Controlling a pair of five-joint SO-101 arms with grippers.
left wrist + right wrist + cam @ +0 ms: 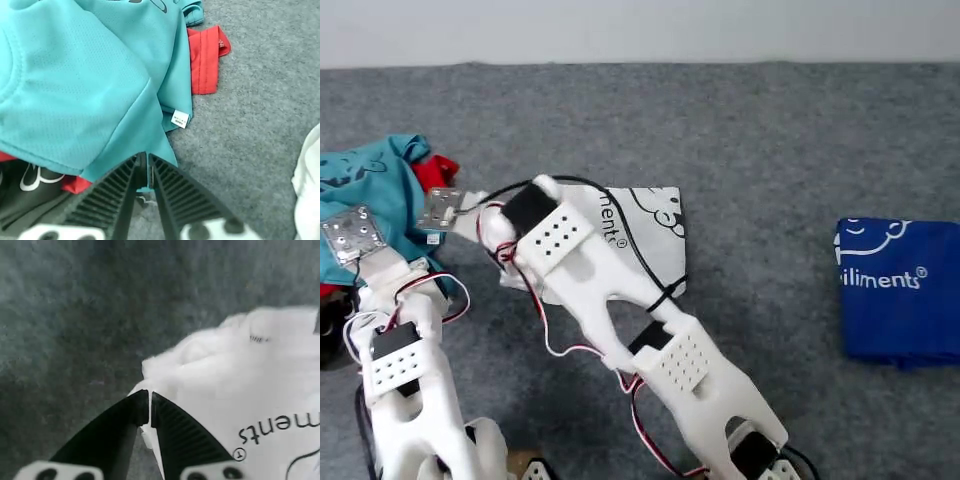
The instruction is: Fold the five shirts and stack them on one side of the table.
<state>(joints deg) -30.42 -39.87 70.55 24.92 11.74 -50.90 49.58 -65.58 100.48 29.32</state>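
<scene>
We see the white shirt [645, 225] only in part: it lies mid-worktop, and the right arm [620, 300] crosses over its left and near portions, so we cannot make out its whole outline. The blue shirt [900, 290], folded flat at the far right of the grey worktop [720, 130], is cut off by the picture's right edge. At the left edge sits a heap. The teal shirt [370, 185] is on top, a red shirt [438, 170] pokes out from behind it, and the heap itself is cropped on the left. From the left wrist we also catch a dark shirt [25, 200] with a white print, mostly buried under the teal one, its shape impossible to judge.

The left arm [405, 370] rises from the near left corner and reaches away from us to the heap. The left end effector [146, 159] has its jaws pressed together on the edge of the teal shirt, a sliver of teal cloth showing between them, near a small white label [180, 119]. The right arm stretches from the near centre diagonally to the far left, bent at the elbow. The right end effector [149, 396] is likewise closed tight, pinching the white shirt's left edge just above the worktop.
</scene>
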